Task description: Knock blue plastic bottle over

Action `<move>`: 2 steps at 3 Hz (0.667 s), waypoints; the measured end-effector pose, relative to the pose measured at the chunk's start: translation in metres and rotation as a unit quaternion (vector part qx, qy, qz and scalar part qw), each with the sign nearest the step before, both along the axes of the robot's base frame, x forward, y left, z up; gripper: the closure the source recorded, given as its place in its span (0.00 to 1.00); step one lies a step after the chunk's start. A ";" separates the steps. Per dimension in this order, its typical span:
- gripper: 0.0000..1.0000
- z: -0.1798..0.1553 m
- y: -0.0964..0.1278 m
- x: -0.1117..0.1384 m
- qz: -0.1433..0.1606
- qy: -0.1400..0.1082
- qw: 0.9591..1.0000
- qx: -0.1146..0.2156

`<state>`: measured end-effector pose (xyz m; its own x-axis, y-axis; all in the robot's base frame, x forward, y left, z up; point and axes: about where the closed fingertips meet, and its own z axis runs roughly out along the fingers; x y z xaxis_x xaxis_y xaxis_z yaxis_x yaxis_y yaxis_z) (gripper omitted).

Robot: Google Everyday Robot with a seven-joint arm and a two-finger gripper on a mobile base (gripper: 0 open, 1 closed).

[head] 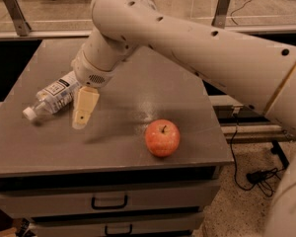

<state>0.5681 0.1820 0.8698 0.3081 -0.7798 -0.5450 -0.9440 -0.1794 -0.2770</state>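
Observation:
The blue plastic bottle (pixel 53 97) lies on its side at the left of the grey table (pixel 138 83), white cap pointing to the front left, label facing up. My gripper (pixel 83 113) hangs from the large cream arm just to the right of the bottle, above the table surface, its cream fingers (pixel 84 107) pointing down and wide apart. It holds nothing. The wrist hides the bottle's base end.
A red apple (pixel 162 138) sits on the table towards the front right. The table has drawers (pixel 108 201) under its front edge. A black cable (pixel 246 172) lies on the floor at the right. A rail runs behind the table.

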 end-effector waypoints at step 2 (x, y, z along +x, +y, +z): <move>0.00 0.016 -0.022 0.022 -0.015 -0.023 1.000 -0.009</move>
